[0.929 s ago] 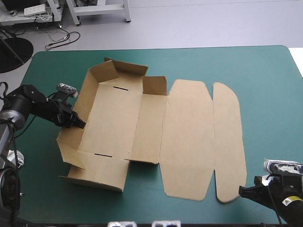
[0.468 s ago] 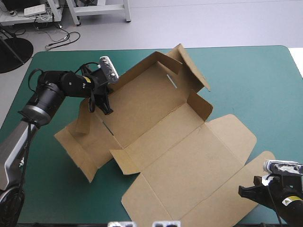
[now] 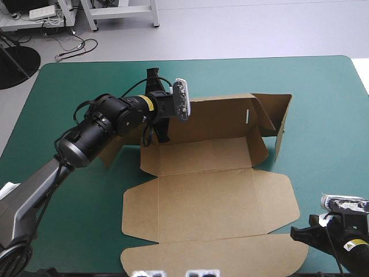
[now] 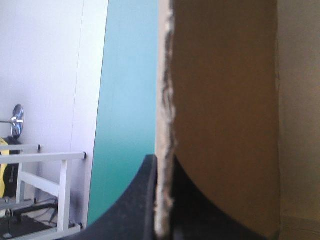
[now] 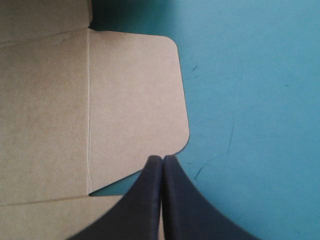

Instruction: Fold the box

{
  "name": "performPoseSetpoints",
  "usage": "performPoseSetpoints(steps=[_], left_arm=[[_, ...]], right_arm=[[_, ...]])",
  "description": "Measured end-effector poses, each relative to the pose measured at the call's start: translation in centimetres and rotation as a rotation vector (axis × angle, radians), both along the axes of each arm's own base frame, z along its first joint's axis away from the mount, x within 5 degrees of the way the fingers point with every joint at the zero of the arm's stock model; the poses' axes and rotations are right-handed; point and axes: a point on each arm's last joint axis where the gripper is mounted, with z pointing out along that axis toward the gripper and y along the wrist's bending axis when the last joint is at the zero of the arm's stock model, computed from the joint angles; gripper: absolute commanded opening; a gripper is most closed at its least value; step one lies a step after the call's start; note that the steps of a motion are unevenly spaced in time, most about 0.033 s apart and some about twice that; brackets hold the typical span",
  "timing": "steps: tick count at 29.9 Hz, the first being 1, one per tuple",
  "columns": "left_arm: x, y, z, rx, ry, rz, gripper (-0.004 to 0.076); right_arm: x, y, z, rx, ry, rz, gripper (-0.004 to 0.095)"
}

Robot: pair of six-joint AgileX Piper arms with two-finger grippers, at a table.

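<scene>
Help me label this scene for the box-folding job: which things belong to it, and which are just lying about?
Belongs to the job: the box, walls partly raised; left gripper, shut on the box's wall; right gripper, shut, holding nothing.
Lying about: only the teal-green cover.

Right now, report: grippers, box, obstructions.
Left gripper shut on box, far wall. Right gripper shut, empty, at lid corner. Walls partly raised, lid flat. No obstruction seen.
</scene>
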Motion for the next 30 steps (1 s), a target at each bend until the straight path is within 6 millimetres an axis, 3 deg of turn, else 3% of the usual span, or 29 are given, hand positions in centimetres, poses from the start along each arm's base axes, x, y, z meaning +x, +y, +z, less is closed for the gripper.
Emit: performPoseSetpoints(steps=[4,9,17,23,30], left_arm=[[-1.2,-1.7,-0.1,0.026,-0.030,-0.061,-0.0010],[-1.4,-2.0,-2.7,0.084,-0.068,-0.030,-0.0010],[-2.5,-2.8,-6.0,0.121,-0.215,-0.011,-0.0010],[-3.2,-2.7,-8.1,0.152,-0.289,-0.003,-0.0010],[-3.5,-2.5,-8.9,0.163,-0.326,-0.008,-0.0010]], right_arm=[[0.1,-0.1,0.1,-0.004,-0.018,-0.005,-0.0020],[0.4,-0.1,0.8,-0.001,-0.075,-0.024,-0.0020],[1.7,-0.5,5.6,0.055,-0.259,-0.104,-0.0020],[6.0,-1.5,10.0,0.095,-0.287,-0.120,-0.0020],[14.2,-3.0,13.7,0.149,-0.246,-0.059,-0.0020]])
